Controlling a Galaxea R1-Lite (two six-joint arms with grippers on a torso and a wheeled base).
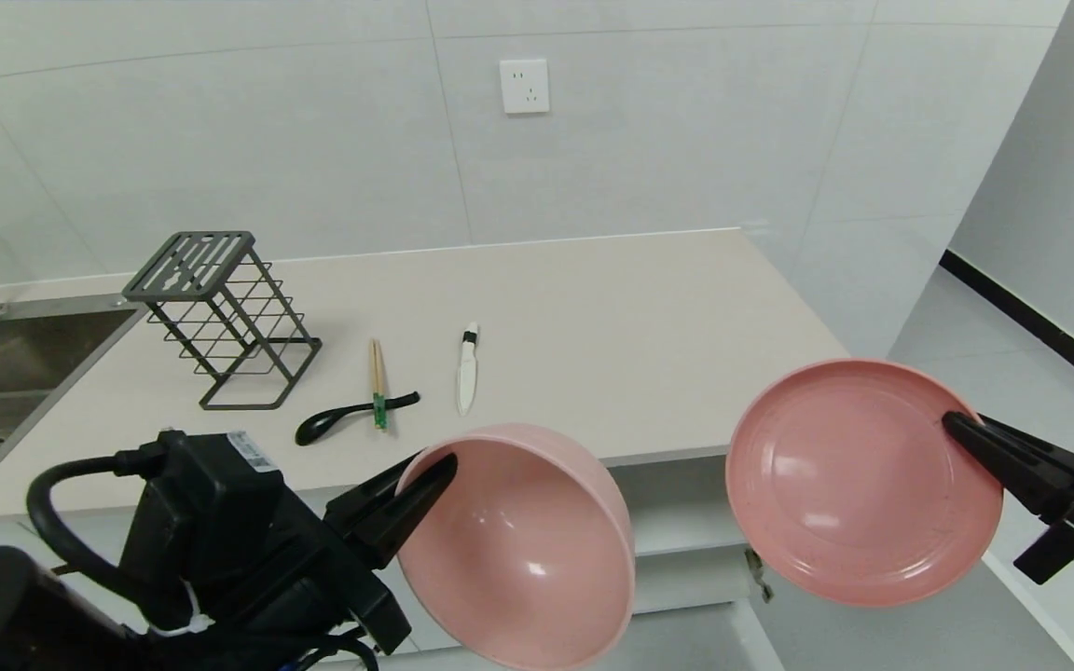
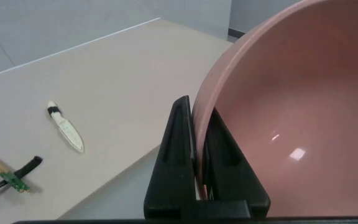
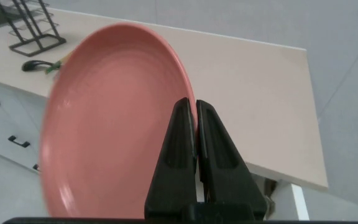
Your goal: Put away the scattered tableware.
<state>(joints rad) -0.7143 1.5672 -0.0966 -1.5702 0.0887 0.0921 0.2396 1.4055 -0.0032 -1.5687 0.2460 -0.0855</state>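
Fingers (image 1: 411, 489) of the left gripper (image 1: 442, 463) pinch the pink bowl (image 1: 537, 559) by its rim and the right gripper (image 1: 952, 421) likewise pinches the pink plate (image 1: 854, 485), both held aloft off the table (image 1: 640, 317) edge, the wire rack (image 1: 220, 317) standing nearer the left arm.

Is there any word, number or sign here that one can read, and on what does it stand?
No text is legible.
White sticker on the left arm: dark print, too small to read.
Green tip of the wooden chopsticks: pale specks, too small to read.
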